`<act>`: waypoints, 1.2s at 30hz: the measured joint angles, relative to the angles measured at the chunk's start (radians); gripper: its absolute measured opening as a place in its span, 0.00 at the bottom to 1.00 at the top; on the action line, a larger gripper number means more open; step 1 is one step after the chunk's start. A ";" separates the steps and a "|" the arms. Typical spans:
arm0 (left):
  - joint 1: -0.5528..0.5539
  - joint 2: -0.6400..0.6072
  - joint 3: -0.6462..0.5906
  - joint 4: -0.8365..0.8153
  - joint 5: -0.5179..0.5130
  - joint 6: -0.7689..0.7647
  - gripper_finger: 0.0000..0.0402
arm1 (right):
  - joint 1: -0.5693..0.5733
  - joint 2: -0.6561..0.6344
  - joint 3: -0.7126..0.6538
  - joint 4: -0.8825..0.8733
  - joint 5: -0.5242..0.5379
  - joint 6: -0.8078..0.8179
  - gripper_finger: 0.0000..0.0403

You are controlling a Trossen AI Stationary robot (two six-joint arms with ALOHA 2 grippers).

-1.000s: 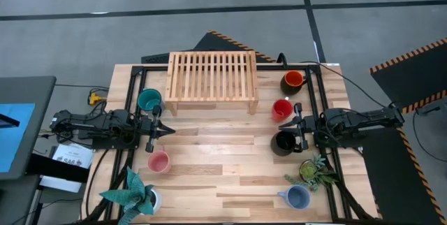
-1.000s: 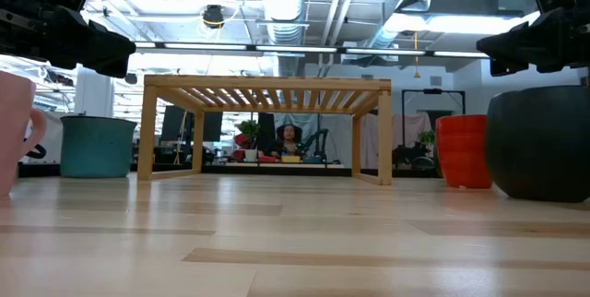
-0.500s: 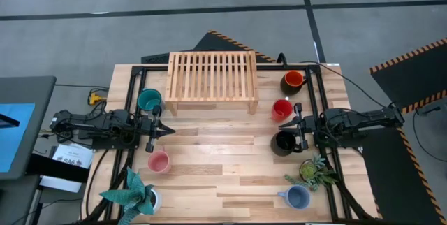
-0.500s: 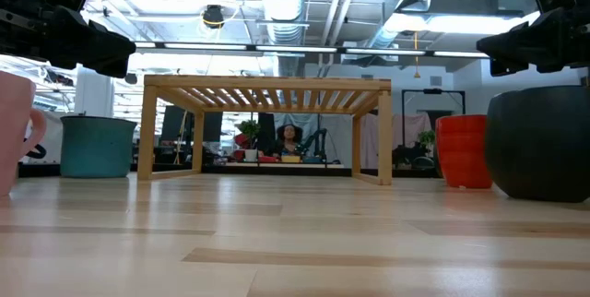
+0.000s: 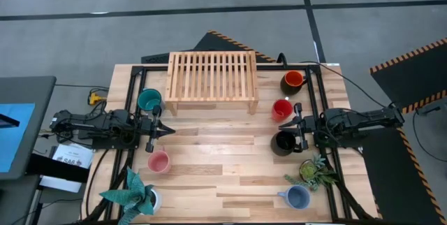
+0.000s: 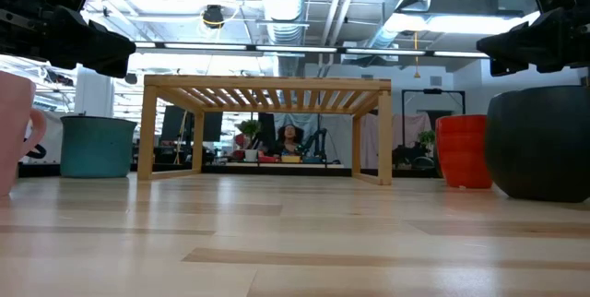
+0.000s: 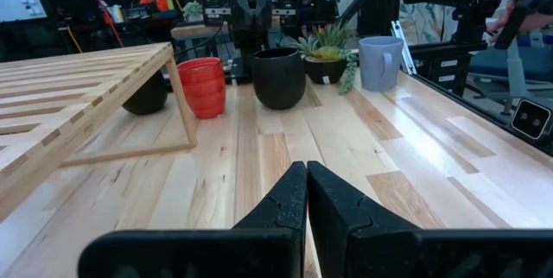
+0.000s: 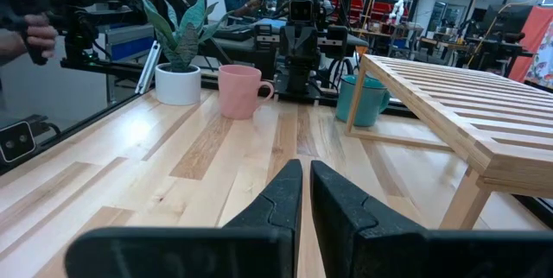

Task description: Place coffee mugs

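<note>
Nothing has shifted on my feed since a second ago: both arms and every mug sit exactly where they were.

I take the wooden slatted rack [image 5: 211, 80] at the far middle of the table [image 5: 223, 176] as my landmark. The teal mug [image 5: 149, 100] stands just beside its left front leg, and the pink mug [image 5: 158, 161] sits well in front of that. The orange-and-dark mug [image 5: 292, 81] stands just off the rack's right end, the red mug [image 5: 281, 109] near its right front corner, and the black mug [image 5: 283, 142] in front of the red one. The pale blue mug [image 5: 297, 196] is farthest from the rack, at the near right, its handle pointing left. All six stand upright, mouths up.

The left gripper [image 5: 162, 131] hovers between teal and pink, fingers [image 7: 285, 202] pressed together on nothing. The right gripper [image 5: 292, 128] hangs between red and black, likewise clenched and empty, as its fingers [image 8: 285, 193] show.

A leafy plant [image 5: 315, 170] crowds the space between black and pale blue; a spiky plant [image 5: 133, 193] sits near the pink mug.
</note>
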 joint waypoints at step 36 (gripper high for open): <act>0.109 0.745 0.963 -1.268 -0.605 -0.644 0.53 | 0.000 0.000 0.000 0.000 0.000 0.000 0.13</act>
